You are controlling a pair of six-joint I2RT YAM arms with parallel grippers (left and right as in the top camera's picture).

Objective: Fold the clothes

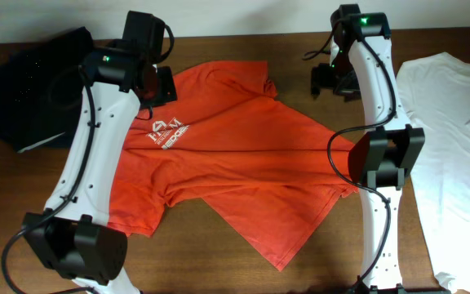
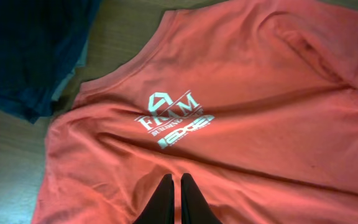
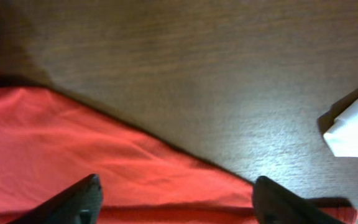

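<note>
Overhead: the T-shirt [image 1: 243,155] is lying spread over the middle of the worktop [image 1: 210,265], its white logo [image 1: 168,135] facing up. Its lower part is running out in a slanted point toward the arms' bases. The left pincer [image 1: 160,84] is hanging over the shirt's far-left corner, just beyond the logo. The right pincer [image 1: 330,80] is hanging at the far side, near the shirt's right edge. Dark garments [image 1: 31,90] are lying at the far left, and a white shirt [image 1: 455,139] is lying at the right, apart from the T-shirt.

Left wrist: the T-shirt is filling most of the view, creased, with the logo in the middle. The left pincer is clenched, its two fingers [image 2: 163,199] showing only a sliver between them and nothing visibly caught there. They are pointing at the fabric below the logo. The dark garments are showing at the upper left, just beside the shirt.

Right wrist: the right pincer is released, its fingers [image 3: 73,202] standing wide apart with nothing gripped. The T-shirt's edge is slanting across beneath them from upper left to lower right, with bare worktop beyond it. A corner of the white shirt is peeking in at the right.
</note>
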